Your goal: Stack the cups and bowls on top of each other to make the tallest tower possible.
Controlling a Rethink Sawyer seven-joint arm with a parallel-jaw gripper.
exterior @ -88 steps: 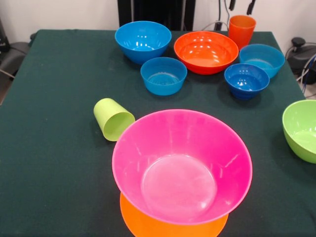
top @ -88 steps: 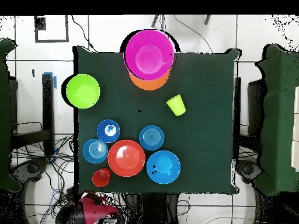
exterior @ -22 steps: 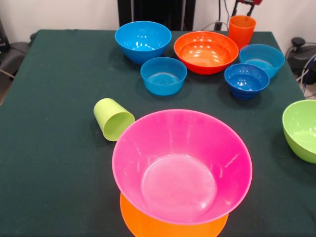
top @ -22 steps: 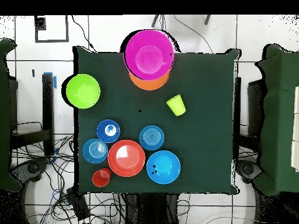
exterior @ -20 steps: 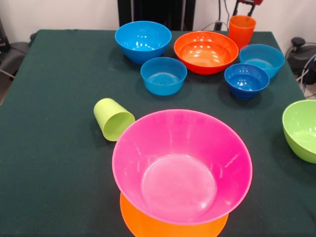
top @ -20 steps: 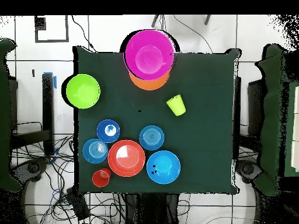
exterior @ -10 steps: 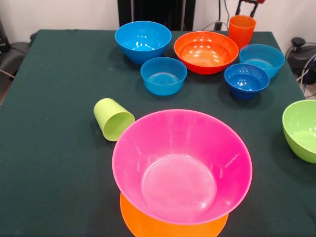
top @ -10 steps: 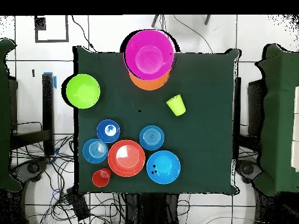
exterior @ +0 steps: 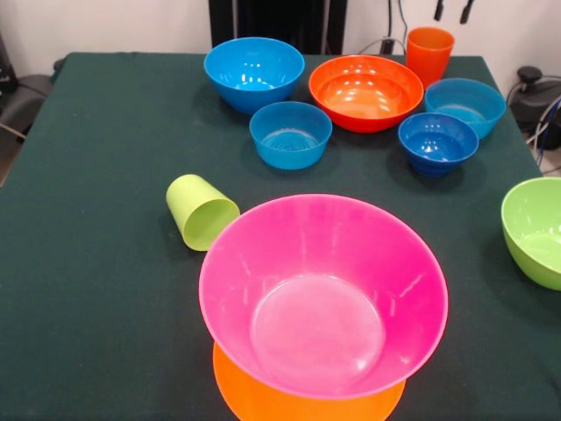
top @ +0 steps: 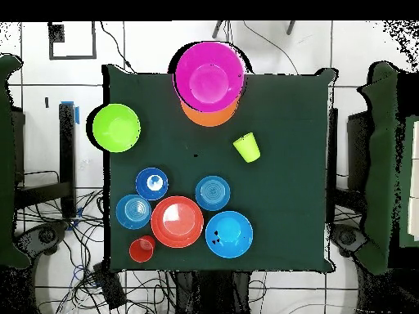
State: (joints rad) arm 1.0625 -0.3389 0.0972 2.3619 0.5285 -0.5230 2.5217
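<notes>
The tower is a large pink bowl (exterior: 323, 294) sitting upright on the upside-down light-orange bowl (exterior: 298, 405), at the near edge in the front view; it also shows in the overhead view (top: 209, 80). The lime green cup (exterior: 202, 211) lies on its side just left of it. The ribbed orange cup (exterior: 429, 53) stands upright at the far right. My gripper (exterior: 452, 10) shows only two dark tips at the top edge, spread apart and empty, above and slightly right of the orange cup. The overhead view does not show it.
On the dark green table (exterior: 88, 132) stand a medium blue bowl (exterior: 254, 72), a red-orange bowl (exterior: 365, 91), three small blue bowls (exterior: 290, 133) (exterior: 437, 142) (exterior: 465, 105), and a lime-green bowl (exterior: 535, 230) at the right edge.
The gripper tips have shifted a little to the right and upward at the top edge; the red part above them no longer shows. Nothing on the table has moved.
</notes>
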